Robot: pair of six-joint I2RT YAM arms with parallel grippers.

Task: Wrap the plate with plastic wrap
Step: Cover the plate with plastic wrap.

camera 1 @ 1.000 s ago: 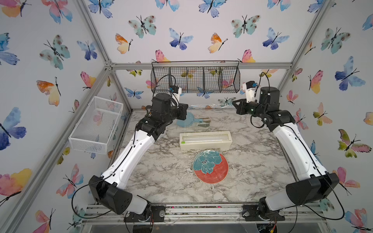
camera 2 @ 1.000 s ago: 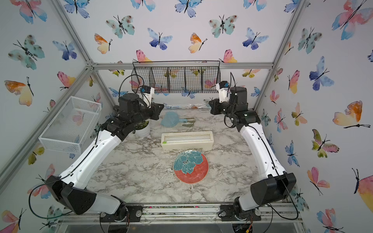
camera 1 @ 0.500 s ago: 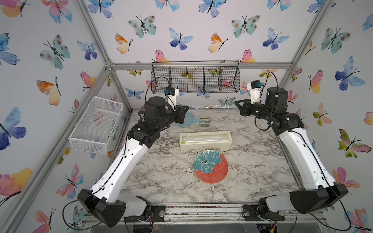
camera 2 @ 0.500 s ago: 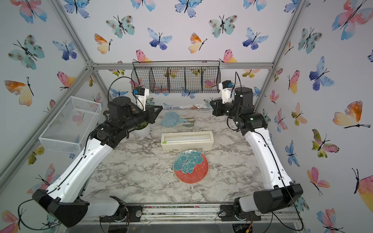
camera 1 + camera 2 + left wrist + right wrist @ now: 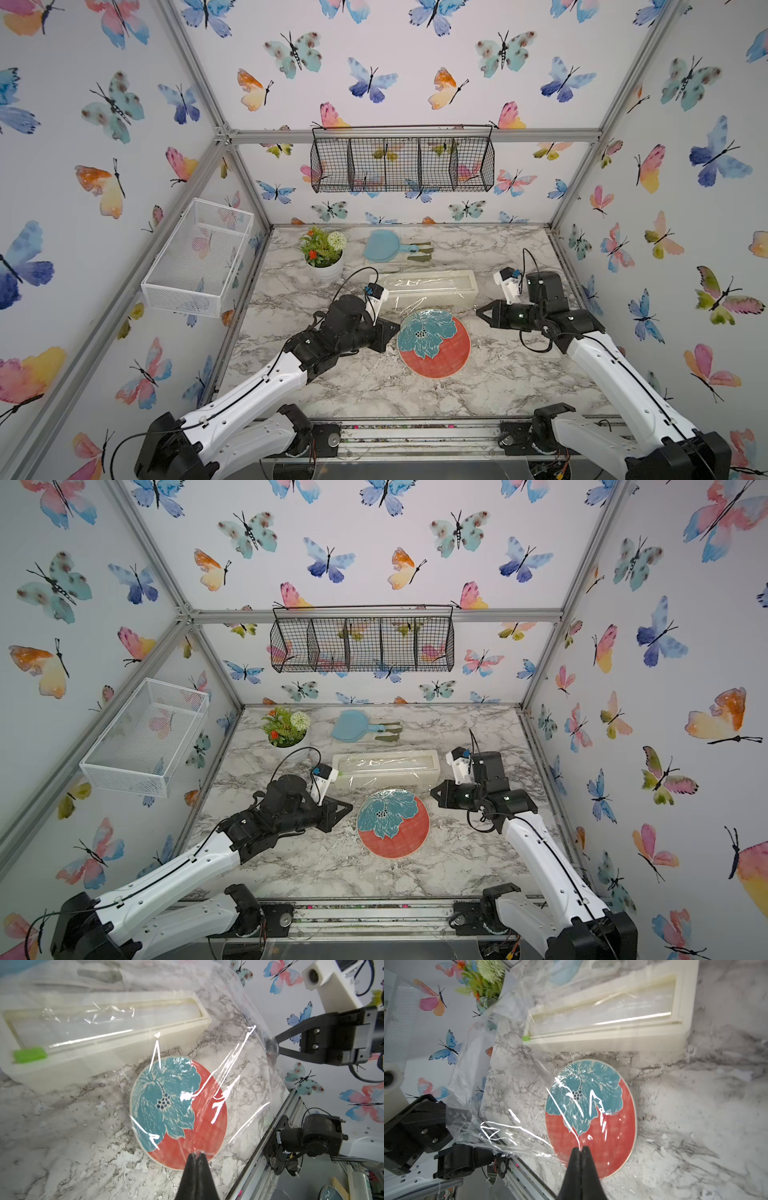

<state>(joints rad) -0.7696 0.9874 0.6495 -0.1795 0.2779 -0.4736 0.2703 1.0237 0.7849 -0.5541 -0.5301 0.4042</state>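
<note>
The coral-red plate (image 5: 434, 343) (image 5: 392, 823) with its teal flower lies flat on the marble table, just in front of the cream dispenser box (image 5: 428, 289) (image 5: 386, 769). A sheet of plastic wrap (image 5: 245, 1059) (image 5: 512, 1130) hangs stretched above the plate (image 5: 178, 1109) (image 5: 591, 1118), running back over the box (image 5: 104, 1028). My left gripper (image 5: 397, 330) (image 5: 196, 1154) is at the plate's left edge, shut on one corner of the wrap. My right gripper (image 5: 478, 311) (image 5: 581, 1148) is at the plate's right side, shut on the other corner. Each wrist view shows the opposite gripper (image 5: 272, 1046) pinching the film.
A potted plant (image 5: 324, 253) stands at the back left, with a light blue handled dish (image 5: 380, 251) and green pieces (image 5: 419, 253) beside it. A white wire basket (image 5: 199, 257) hangs on the left wall and a black one (image 5: 403, 164) on the back wall. The arm rail (image 5: 415, 432) runs along the front edge.
Both arms have come down and forward from high over the back of the table to either side of the plate, drawing the wrap out over it. The jaws stayed shut.
</note>
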